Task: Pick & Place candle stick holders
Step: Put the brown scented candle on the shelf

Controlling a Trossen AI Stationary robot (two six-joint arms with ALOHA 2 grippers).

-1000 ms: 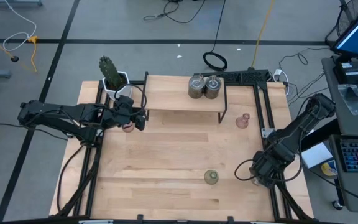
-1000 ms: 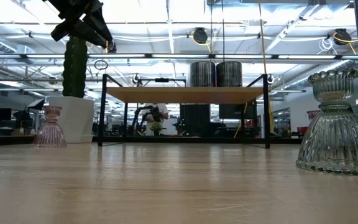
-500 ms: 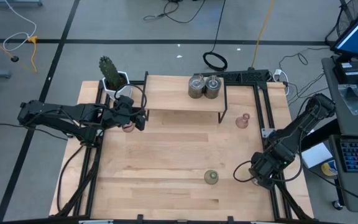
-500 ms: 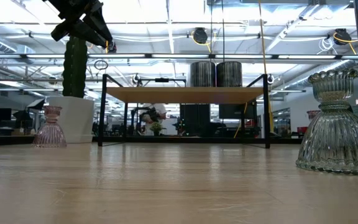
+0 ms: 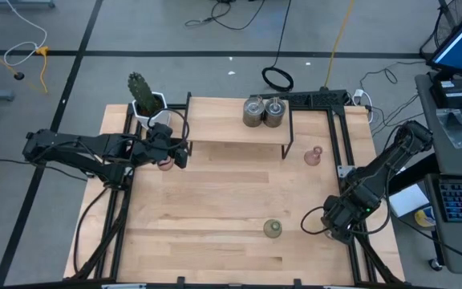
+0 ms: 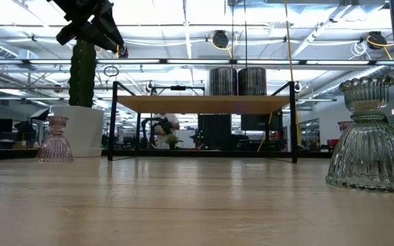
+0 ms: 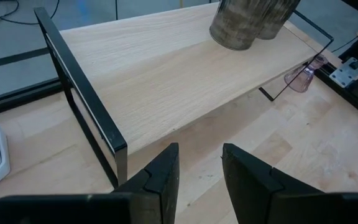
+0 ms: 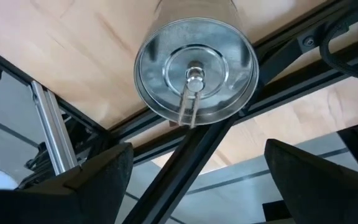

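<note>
Two silvery cylinder holders [image 5: 263, 111] stand on the raised wooden shelf [image 5: 231, 128]. A third silvery cylinder [image 8: 194, 71] stands at the table's near right edge, by the black frame rail. My right gripper [image 8: 197, 155] is open just above it, fingers wide on either side, not touching; in the high view this gripper [image 5: 327, 225] hides the cylinder. One pink glass holder [image 5: 164, 164] stands by the cactus pot, under my left gripper [image 5: 179, 152], which is narrowly open and empty, well above the table [image 6: 94, 27]. Another pink holder [image 5: 313, 155] stands right of the shelf. The olive-green holder [image 5: 273, 229] stands near the front.
A cactus in a white pot [image 5: 144, 98] stands at the far left corner. The shelf's black legs [image 7: 82, 93] stand close in front of my left gripper. Black frame rails [image 8: 216, 143] run along the table's edges. Bare wood [image 5: 215, 201] lies mid-table.
</note>
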